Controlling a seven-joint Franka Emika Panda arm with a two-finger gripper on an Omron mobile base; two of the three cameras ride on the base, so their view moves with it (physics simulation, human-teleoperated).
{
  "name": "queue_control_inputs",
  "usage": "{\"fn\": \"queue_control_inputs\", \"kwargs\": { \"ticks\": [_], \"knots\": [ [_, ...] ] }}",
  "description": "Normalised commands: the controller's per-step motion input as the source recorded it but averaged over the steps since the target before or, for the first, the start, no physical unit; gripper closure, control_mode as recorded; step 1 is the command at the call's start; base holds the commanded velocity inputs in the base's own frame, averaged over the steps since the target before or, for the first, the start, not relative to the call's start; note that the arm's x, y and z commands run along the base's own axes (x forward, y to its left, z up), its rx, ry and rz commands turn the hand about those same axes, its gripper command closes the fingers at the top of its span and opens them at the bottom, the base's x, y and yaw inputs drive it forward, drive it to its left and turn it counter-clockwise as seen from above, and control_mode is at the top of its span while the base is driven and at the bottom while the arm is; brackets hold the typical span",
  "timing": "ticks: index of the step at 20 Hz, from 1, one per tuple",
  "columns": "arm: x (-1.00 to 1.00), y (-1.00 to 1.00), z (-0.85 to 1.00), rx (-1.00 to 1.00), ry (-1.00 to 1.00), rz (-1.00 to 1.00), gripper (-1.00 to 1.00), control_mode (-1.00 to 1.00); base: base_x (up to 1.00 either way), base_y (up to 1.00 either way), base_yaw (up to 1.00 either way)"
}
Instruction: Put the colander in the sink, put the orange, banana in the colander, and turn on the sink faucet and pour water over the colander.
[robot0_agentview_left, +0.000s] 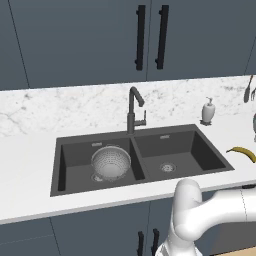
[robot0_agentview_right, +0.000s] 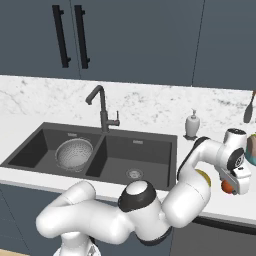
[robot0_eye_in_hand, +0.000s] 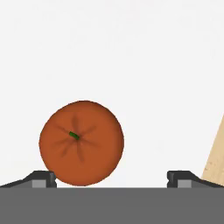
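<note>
Orange (robot0_eye_in_hand: 81, 143): on white worktop (robot0_eye_in_hand: 131, 52), by left fingertip (robot0_eye_in_hand: 41, 179) of tool (robot0_eye_in_hand: 111, 180), jaws apart. No legible writing.

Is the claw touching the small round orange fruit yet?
Cannot tell. In the hand view the open claw has the small round orange fruit right at its left fingertip, with no plain gap or contact.

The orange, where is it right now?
The orange sits on the white counter to the right of the sink, directly under the open claw, nearer one fingertip in the hand view.
</note>
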Motion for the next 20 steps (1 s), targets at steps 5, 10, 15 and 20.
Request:
{"fn": "queue_control_inputs", "kwargs": {
  "ticks": [5,10,15,20],
  "knots": [
    [0.2,-0.06,-0.27,0.05,-0.11,0.13,-1.0,-1.0,0.0,0.0,0.0],
    [0.12,-0.18,-0.35,0.04,-0.09,0.15,-1.0,-1.0,0.0,0.0,0.0],
    [0.0,-0.09,-0.39,0.01,-0.04,0.13,-1.0,-1.0,0.0,0.0,0.0],
    [0.0,0.23,-0.34,-0.01,-0.01,0.11,1.0,-1.0,0.0,0.0,0.0]
  ]
}}
